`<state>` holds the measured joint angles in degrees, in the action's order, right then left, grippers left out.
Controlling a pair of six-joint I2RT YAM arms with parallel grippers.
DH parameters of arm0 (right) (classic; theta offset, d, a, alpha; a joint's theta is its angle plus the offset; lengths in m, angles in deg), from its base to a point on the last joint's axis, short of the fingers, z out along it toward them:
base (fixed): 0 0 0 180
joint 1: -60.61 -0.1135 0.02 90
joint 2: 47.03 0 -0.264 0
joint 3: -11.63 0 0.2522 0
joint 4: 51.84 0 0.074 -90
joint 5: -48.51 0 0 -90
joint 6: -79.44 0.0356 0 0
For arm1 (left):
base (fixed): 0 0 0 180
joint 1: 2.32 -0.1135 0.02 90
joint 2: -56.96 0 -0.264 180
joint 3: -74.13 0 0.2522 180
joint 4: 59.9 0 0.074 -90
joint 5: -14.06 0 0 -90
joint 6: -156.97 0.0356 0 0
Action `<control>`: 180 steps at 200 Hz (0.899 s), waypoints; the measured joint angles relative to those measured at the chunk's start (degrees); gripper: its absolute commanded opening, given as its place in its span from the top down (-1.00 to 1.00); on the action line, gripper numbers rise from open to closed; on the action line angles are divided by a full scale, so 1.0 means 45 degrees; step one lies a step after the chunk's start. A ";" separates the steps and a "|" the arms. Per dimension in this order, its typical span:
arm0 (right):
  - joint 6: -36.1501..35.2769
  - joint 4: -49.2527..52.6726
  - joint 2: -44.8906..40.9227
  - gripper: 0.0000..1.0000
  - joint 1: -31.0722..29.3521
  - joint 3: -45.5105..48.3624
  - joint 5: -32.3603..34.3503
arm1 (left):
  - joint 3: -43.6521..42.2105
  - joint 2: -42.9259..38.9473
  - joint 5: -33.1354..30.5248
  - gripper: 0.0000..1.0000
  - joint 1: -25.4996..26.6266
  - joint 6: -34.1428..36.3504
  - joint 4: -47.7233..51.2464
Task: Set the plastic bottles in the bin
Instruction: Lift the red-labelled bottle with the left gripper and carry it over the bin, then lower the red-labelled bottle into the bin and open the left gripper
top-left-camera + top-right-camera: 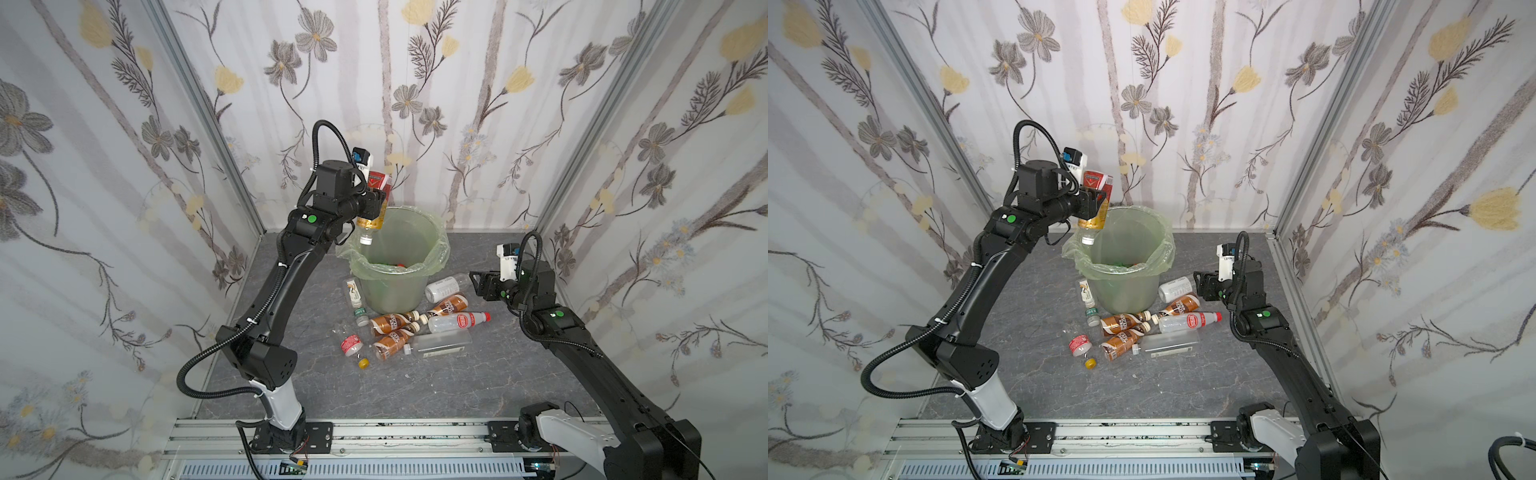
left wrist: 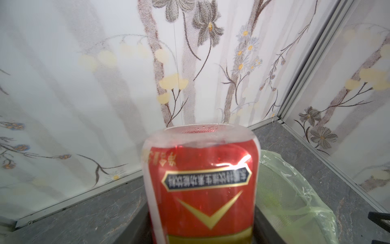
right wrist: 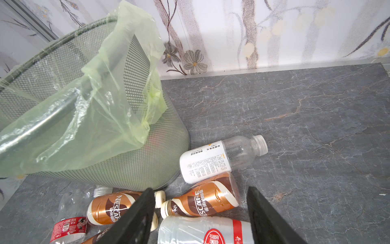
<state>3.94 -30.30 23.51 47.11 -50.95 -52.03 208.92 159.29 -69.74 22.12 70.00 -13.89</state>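
The red-labelled bottle (image 1: 379,183) hangs cap-down over the rim of the bin (image 1: 390,291) on the left arm's side, clamped in the left tool (image 1: 375,205). The right tool (image 3: 200,189) has its jaws apart and empty, near the loose bottles (image 1: 392,323) on the worktop (image 1: 415,395). Probable hazard: if released here, the cap may strike the rim and the bottle fall outside.

The red bottle (image 2: 202,190) runs off the left wrist view's bottom edge, its edges blurred. In both top views the bin (image 1: 395,286) wall hides most of what lies inside.
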 measured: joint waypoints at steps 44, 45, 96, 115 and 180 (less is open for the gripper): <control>0.0005 0.0005 -0.0117 -0.40 0.0000 0.0117 0.0102 | 0.0194 0.0957 -0.0155 -0.03 0.0238 0.0010 -0.0034; 0.0005 0.0005 -0.0117 -0.40 0.0000 0.0117 0.0102 | 0.0194 0.0976 -0.0160 -0.02 0.0253 0.0000 -0.0034; 0.0005 0.0000 -0.0097 -0.40 0.0000 0.0126 0.0102 | -0.0185 0.1258 -0.1083 -0.02 0.0573 -0.0403 -0.0214; 0.0005 -0.0010 -0.0097 -0.40 0.0000 0.0175 0.0102 | -0.0782 0.1224 -0.1389 -0.03 0.0593 -0.0695 -0.0466; -0.0005 -0.0010 0.0015 -0.40 0.0000 0.0204 0.0102 | -0.3313 0.0092 -0.1889 -0.15 0.0748 -0.1224 -0.1214</control>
<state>3.92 -30.35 23.58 47.11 -50.03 -51.57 194.02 159.70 -78.25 25.49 64.49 -19.36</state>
